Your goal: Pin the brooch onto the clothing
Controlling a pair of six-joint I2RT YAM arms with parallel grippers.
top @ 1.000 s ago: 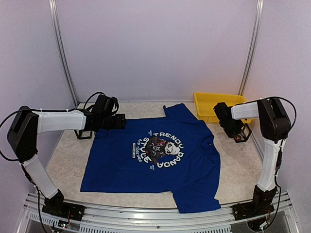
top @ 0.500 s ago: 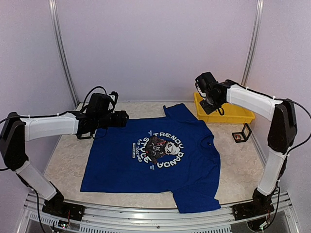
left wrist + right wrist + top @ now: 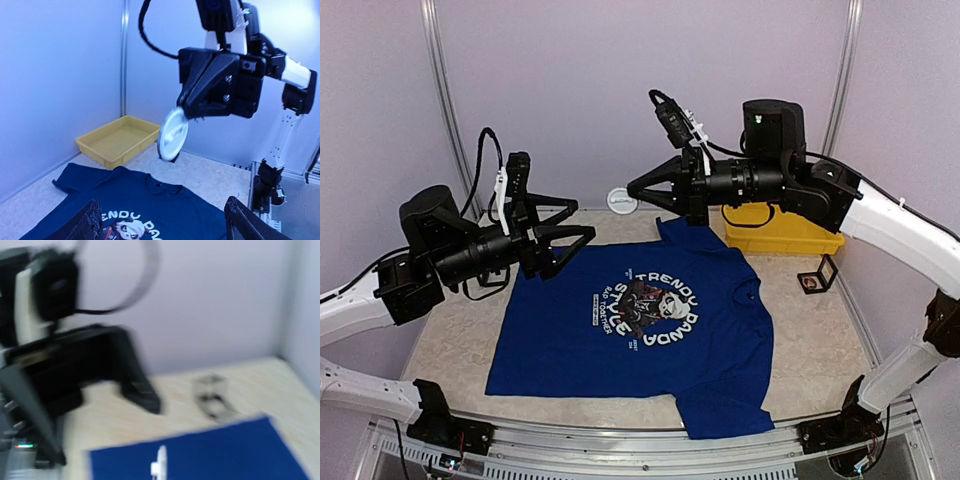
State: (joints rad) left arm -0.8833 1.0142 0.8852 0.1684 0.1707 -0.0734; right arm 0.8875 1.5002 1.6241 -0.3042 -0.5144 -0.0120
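White round brooch [image 3: 622, 200], clamped between the shut jaws of the right gripper [image 3: 634, 189], now sits at upper centre after the arm's swing in from the right edge. The left gripper [image 3: 582, 218], newly raised, faces it with jaws apart. The blue T-shirt [image 3: 620, 330] lies flat below, unpinned.

There was one blue T-shirt [image 3: 720, 360], one white round brooch [image 3: 622, 200], one yellow tray [image 3: 785, 238], two small black frame stands [image 3: 817, 275], one bench [image 3: 450, 340], two robot arms counted, left arm [image 3: 450, 255], right arm [image 3: 770, 180].
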